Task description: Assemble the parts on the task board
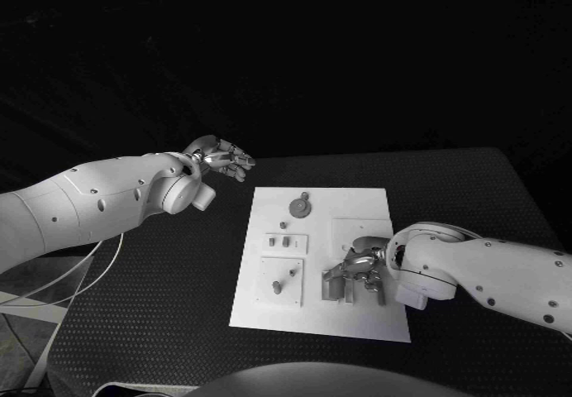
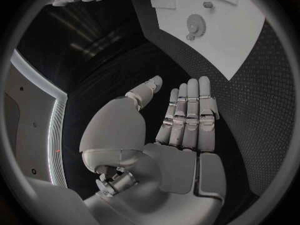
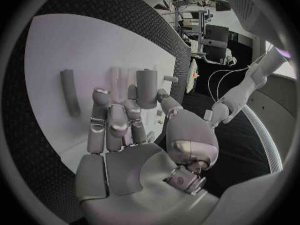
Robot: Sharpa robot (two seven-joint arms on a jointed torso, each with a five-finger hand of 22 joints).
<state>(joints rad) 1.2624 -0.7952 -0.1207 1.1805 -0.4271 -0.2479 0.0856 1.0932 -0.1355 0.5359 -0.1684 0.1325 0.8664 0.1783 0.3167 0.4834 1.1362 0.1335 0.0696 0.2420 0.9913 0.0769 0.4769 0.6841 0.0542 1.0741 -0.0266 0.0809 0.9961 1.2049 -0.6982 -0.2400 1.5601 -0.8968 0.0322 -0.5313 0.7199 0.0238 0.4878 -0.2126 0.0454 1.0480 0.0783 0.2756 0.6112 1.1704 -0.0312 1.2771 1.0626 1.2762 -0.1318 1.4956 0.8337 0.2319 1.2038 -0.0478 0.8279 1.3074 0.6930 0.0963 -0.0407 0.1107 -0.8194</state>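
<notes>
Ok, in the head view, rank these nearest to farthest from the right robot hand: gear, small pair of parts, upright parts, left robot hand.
1. Upright parts, right beside the right robot hand.
2. Small pair, left-middle of the board.
3. Gear, at the board's far end.
4. Left robot hand, beyond the board's far left corner.

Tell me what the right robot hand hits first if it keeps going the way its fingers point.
Probably the upright grey cylinder on the task board: the right robot hand has its fingertips right at it, though depth is unclear and contact cannot be confirmed.
</notes>
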